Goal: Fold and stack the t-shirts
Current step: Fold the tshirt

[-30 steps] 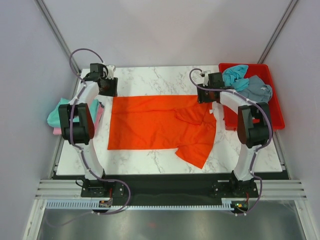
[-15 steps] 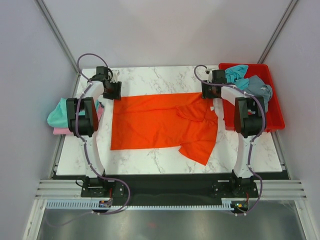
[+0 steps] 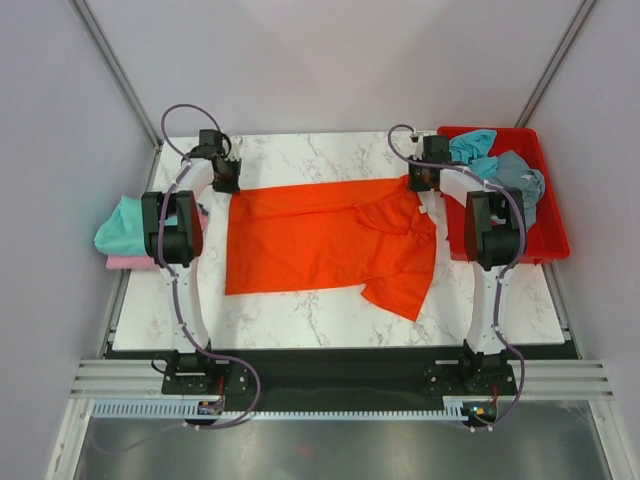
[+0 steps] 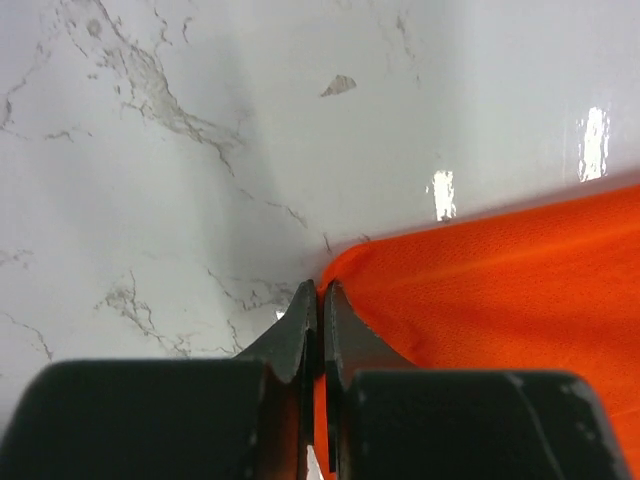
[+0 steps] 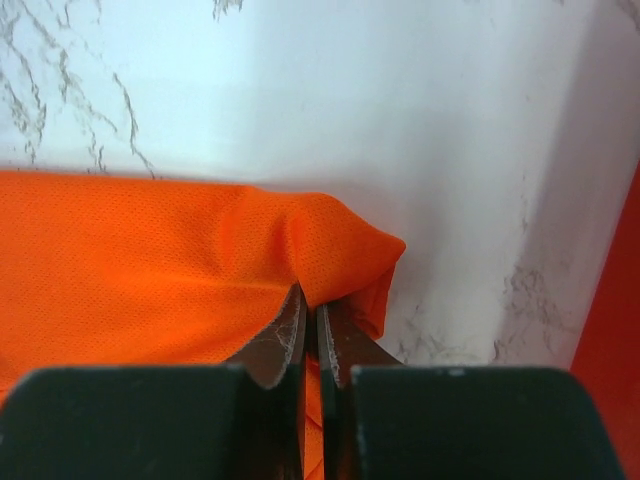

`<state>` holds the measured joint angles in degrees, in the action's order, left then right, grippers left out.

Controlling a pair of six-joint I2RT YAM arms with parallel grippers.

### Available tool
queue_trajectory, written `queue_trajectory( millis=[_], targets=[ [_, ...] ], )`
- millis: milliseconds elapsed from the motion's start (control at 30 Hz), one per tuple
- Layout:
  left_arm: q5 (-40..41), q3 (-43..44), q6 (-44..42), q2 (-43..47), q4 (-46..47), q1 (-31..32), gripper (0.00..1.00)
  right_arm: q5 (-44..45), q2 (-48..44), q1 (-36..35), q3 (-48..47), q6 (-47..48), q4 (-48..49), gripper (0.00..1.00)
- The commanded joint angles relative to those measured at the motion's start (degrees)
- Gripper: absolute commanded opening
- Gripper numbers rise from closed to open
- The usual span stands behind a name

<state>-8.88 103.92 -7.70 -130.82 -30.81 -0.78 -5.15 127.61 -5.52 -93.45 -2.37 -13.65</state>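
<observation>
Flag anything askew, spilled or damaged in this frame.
The orange t-shirt is askew: its right end is rumpled, with a sleeve folded onto the body and a flap jutting diagonally toward the near side. The left gripper and right gripper pinch its far corners. Nothing looks spilled or damaged.

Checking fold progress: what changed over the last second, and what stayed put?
Both arms lowered; the left gripper and right gripper, now shut on the far corners of the orange t-shirt, dragged it slightly toward the far edge of the table. Nothing let go. The teal and pink shirts at left and the grey-blue shirt in the red tray stayed put.
</observation>
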Motion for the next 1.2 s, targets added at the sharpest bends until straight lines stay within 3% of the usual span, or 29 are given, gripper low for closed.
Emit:
queue_trajectory(
  millis=[0, 100, 333, 433, 533, 567, 600, 667, 700, 767, 933, 1000, 1167],
  targets=[
    [2.73, 3.30, 0.67, -2.59, 1.98, 0.16, 0.02, 1.80, 3.60, 0.24, -3.22, -0.35, -0.24, 0.07],
    [3.43, 6.38, 0.06, -4.52, 3.03, 1.83, 0.02, 2.51, 5.54, -0.02, -6.38, -0.09, 0.20, 0.06],
    [4.58, 31.82, 0.15, -16.82, -3.73, 1.92, 0.02, 4.80, 11.16, -0.37, -13.77, 0.96, 2.31, 0.05],
    [5.54, 36.08, 0.41, -19.29, -3.56, 2.01, 0.02, 4.80, 12.74, -0.63, -16.41, 1.49, 3.28, 0.05],
    [6.51, 35.30, 0.41, -18.94, -3.73, 2.36, 0.02, 6.20, 13.89, -0.90, -18.69, 1.84, 4.16, 0.06],
    [6.86, 35.13, 0.58, -18.68, -3.91, 2.44, 0.06, 6.46, 13.98, -0.90, -19.40, 1.76, 4.42, 0.08],
    [7.73, 34.95, 0.85, -18.07, -4.34, 2.45, 0.33, 6.73, 13.81, -0.98, -19.58, 1.67, 4.33, 0.25],
    [8.62, 35.12, 1.11, -16.75, -5.13, 2.62, 0.52, 6.38, 12.67, -0.99, -19.75, 1.93, 4.16, 0.50],
    [8.71, 35.12, 1.20, -14.39, -5.40, 2.71, 0.63, 5.77, 10.83, -0.99, -19.75, 1.93, 4.07, 0.54],
    [8.36, 35.12, 1.99, -11.57, -6.37, 3.06, 0.67, 5.24, 8.28, -0.99, -19.32, 4.12, 3.89, 0.64],
    [7.91, 31.54, 4.19, 1.32, -6.90, 4.46, 0.73, 3.93, -3.14, -0.99, -16.69, 6.50, 4.07, 0.70],
    [11.23, 23.84, 4.02, 4.07, -6.27, 4.82, 0.77, 2.43, -8.31, -0.99, -13.44, 7.20, 3.72, 0.72],
    [5.81, 4.04, 6.03, 17.58, -2.71, 5.78, 0.77, -3.54, -16.95, -1.34, -1.34, 11.77, 1.08, 0.73]
  ],
)
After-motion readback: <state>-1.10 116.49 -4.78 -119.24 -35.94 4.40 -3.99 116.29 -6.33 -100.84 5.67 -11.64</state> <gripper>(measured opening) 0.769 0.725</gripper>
